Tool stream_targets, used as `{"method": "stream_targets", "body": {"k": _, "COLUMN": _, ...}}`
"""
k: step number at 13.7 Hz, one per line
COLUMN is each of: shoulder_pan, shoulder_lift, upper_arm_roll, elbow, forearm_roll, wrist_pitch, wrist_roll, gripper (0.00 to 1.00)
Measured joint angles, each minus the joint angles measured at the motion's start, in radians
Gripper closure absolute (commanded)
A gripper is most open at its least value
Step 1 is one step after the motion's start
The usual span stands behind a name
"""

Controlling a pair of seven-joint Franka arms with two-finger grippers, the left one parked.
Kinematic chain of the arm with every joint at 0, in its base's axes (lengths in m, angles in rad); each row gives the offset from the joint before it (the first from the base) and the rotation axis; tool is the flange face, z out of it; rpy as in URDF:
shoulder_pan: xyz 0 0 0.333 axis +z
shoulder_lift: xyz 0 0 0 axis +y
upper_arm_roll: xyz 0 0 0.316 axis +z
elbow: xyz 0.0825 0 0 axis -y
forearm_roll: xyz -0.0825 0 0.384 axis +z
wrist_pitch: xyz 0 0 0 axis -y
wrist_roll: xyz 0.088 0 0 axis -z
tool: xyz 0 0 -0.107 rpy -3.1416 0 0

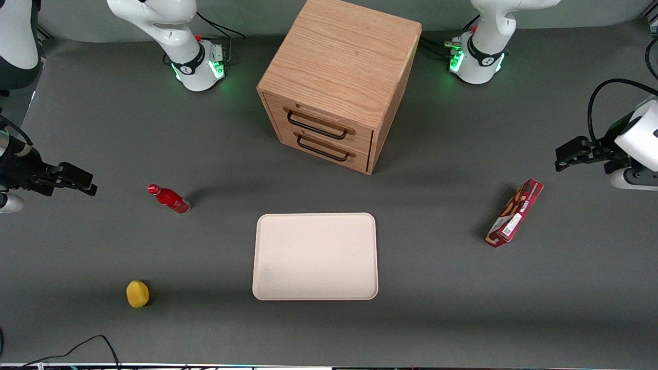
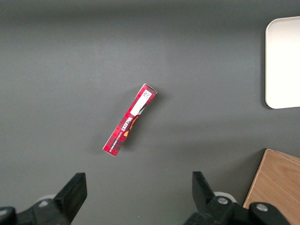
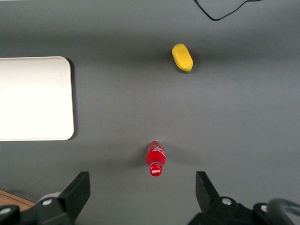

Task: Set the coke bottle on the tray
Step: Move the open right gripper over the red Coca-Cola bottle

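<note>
Right wrist view: glossy narrow-necked coke bottle (image 3: 155, 161) below wide-spread jaws.

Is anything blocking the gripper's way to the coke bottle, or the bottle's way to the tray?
Nothing visible. The open gripper hangs above bare table beside the coke bottle; only bare table separates bottle and tray. The yellow object sits nearer the camera.

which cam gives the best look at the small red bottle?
Front view: the small glossy red bottle shows side-on, cap to base, standing beside the cream tray. Right wrist view sees it from above, foreshortened, under the open gripper. Left wrist view misses it.
</note>
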Motion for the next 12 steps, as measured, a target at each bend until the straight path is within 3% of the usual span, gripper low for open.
{"method": "stream_targets", "body": {"k": 12, "shoulder_pan": -0.002, "shoulder_lift": 0.000, "upper_arm_roll": 0.002, "elbow": -0.023, "forearm_roll": 0.000, "wrist_pitch": 0.000, "wrist_roll": 0.000, "gripper": 0.00}}
